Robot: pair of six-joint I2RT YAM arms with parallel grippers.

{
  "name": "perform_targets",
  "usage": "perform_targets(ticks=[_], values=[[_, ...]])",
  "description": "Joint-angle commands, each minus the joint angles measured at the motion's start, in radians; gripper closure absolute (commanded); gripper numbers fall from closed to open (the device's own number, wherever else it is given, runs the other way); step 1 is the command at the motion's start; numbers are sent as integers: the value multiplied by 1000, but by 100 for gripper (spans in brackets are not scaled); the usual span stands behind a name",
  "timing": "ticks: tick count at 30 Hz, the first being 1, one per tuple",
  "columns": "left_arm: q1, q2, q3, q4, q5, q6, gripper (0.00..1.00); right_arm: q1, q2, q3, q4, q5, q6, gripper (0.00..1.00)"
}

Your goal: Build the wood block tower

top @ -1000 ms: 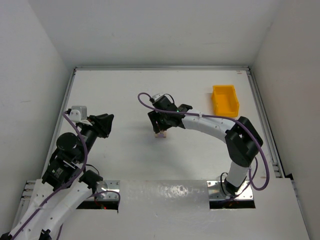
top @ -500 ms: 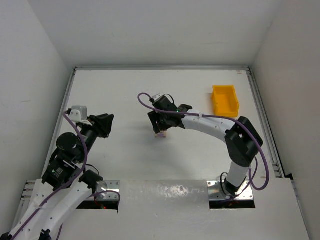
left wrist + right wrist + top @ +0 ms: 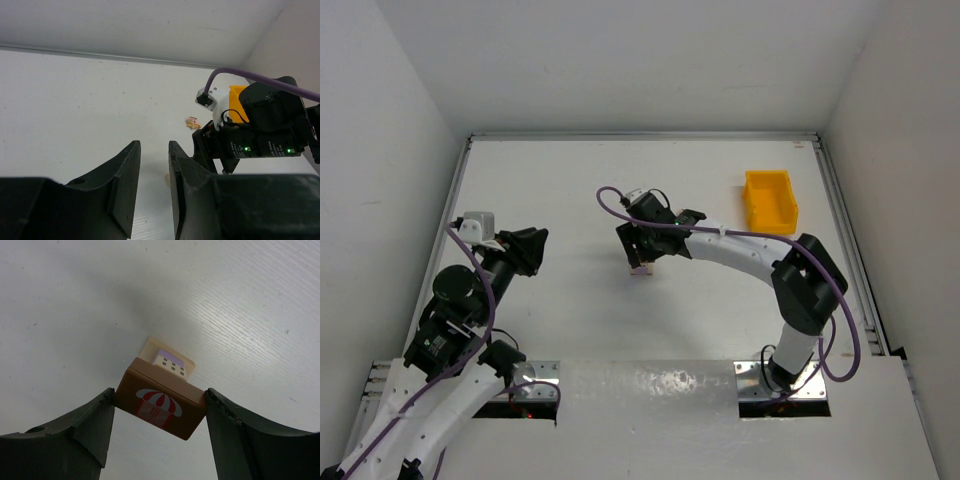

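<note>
Two wooden blocks sat one on the other near the middle of the white desk (image 3: 560, 180). The upper one was a brown block (image 3: 161, 405) with a picture of a red and white striped canopy on its face. It lay on a pale tan block (image 3: 167, 360) that showed a small purple and white house. The brown block did not cover the lower one fully, and part of the house side stayed visible behind it.

The right fingers (image 3: 85, 425) pointed down at this stack. Each one was at one side of the brown block, and they were opening.

The left fingers (image 3: 120, 190) hung at the left side of the desk, well apart from the stack. Only a narrow gap was between them, and they held nothing.

From the left wrist view, one more small tan piece (image 3: 192, 121) lay on the desk beyond the right wrist. It was too small to read its pattern.

The yellow bin (image 3: 770, 200) stood toward the far right of the desk, well apart from the stack.
</note>
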Motion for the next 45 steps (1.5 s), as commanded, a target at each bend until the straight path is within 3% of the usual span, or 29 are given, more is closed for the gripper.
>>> perform_targets(ticks=[1, 29, 45], values=[[3, -8, 0, 31, 8, 5, 73, -1, -45, 0, 39, 7, 1, 32], [7, -8, -1, 31, 8, 7, 73, -1, -65, 32, 54, 19, -2, 15], [16, -3, -3, 34, 17, 7, 73, -99, -194, 31, 42, 40, -51, 14]])
